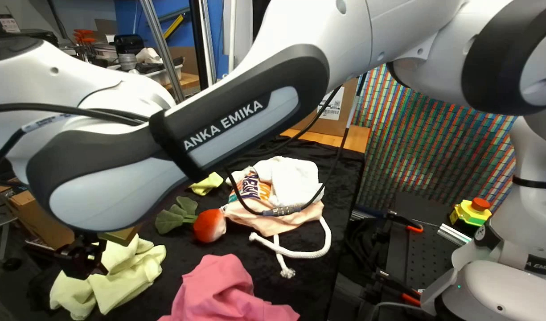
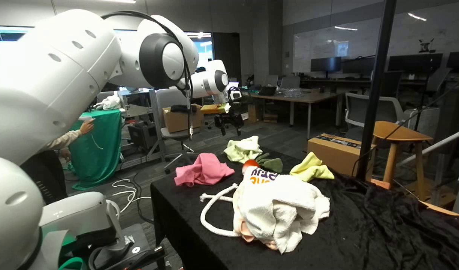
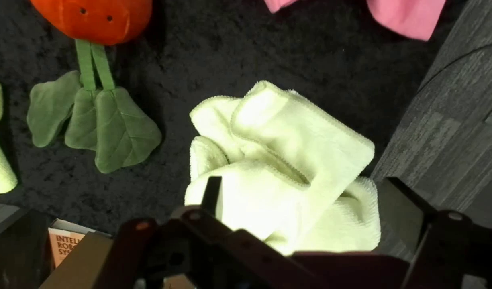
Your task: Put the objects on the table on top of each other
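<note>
My gripper point(image 3: 304, 196) is open and empty above a pale green cloth point(image 3: 294, 140), with its fingers apart over either side of it. In an exterior view the gripper point(image 2: 231, 129) hangs above and beyond the pale green cloth point(image 2: 244, 149). A pink cloth point(image 1: 219, 290) lies crumpled nearby. A yellow cloth point(image 2: 311, 168) lies at the far side. An orange-red plush point(image 3: 97, 20) with green leaves lies between the cloths. A white towel point(image 2: 289, 206) lies bunched on a peach bag point(image 1: 255, 218) with printed letters and a white rope point(image 1: 299, 254).
A black cloth covers the table point(image 2: 364, 232). A black pole point(image 2: 371, 93) stands behind it. A cardboard box point(image 2: 338, 153) stands on the floor beyond. A cable point(image 1: 339, 151) hangs from the arm in front of the bag. The arm hides part of the table in an exterior view.
</note>
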Controlling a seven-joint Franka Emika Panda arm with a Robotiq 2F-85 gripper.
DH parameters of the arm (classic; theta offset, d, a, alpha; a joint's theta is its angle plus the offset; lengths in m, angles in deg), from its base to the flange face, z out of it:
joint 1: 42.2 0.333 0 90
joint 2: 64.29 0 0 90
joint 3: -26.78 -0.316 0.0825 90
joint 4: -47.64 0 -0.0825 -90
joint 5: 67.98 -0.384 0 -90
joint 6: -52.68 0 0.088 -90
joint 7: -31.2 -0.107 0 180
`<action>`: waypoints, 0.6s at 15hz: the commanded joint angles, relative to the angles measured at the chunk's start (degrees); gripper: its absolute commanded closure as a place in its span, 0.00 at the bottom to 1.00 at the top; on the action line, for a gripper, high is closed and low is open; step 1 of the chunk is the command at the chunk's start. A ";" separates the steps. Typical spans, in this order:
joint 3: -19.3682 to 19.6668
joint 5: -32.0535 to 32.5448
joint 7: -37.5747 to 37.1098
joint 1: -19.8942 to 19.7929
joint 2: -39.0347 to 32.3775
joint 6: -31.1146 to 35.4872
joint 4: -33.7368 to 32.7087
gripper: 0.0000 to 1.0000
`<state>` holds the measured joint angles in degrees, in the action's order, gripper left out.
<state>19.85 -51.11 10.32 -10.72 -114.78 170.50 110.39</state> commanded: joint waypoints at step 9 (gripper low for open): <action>9.23 -1.05 -15.12 4.59 -15.19 -1.68 -18.85 0.00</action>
<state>27.32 -51.13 -2.39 -7.59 -125.34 171.05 99.08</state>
